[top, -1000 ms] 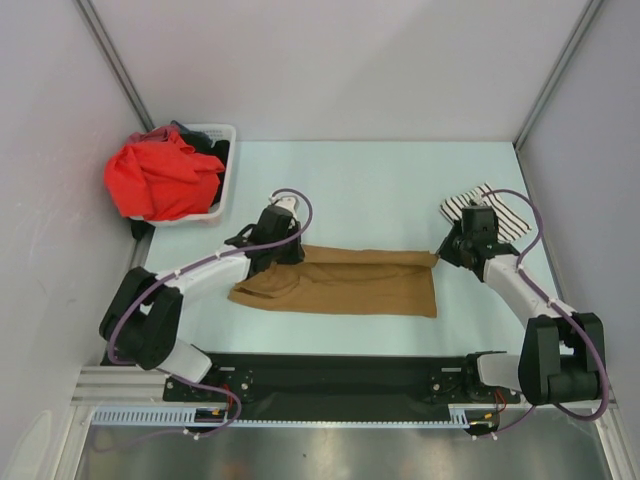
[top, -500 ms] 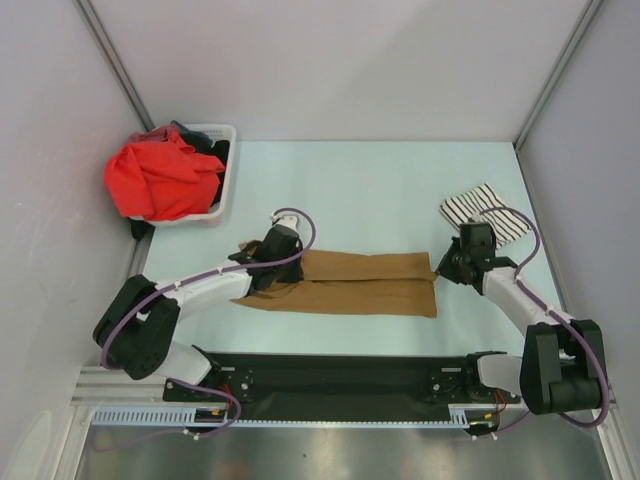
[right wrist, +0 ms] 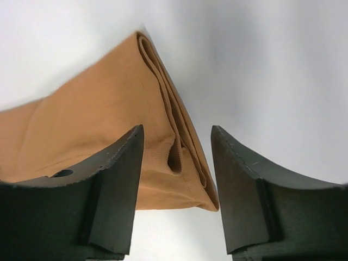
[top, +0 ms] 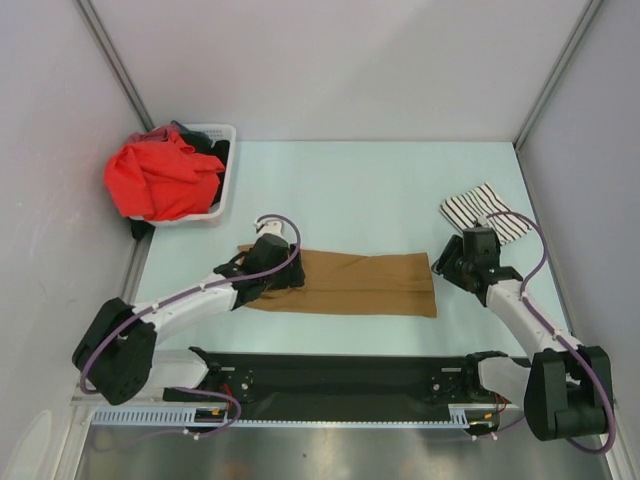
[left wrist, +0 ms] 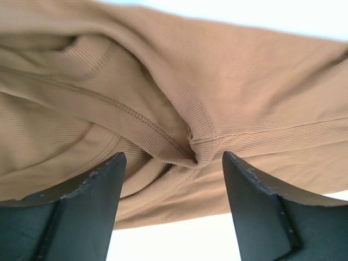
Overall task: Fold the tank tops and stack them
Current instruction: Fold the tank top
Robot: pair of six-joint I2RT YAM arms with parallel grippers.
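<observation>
The soft, limp tan-brown ribbed cloth tank top (top: 350,285), folded at frame centre on the pale surface (top: 380,190), is straddled by open left fingers (left wrist: 76,217) and right fingers (right wrist: 109,185) and is best pinched at its layered ends.

Ribbed matt tan tank top (left wrist: 179,81), matt black scuffed fingers (left wrist: 70,212)

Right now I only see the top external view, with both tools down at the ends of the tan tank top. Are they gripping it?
Observer: The left wrist view shows the left tool open, its fingers apart on either side of a bunched ribbed seam of the tan tank top.
Operator: And the right?
Observer: The right tool is open too. Its wrist view shows the top's folded corner, several layers thick, in the gap.
</observation>
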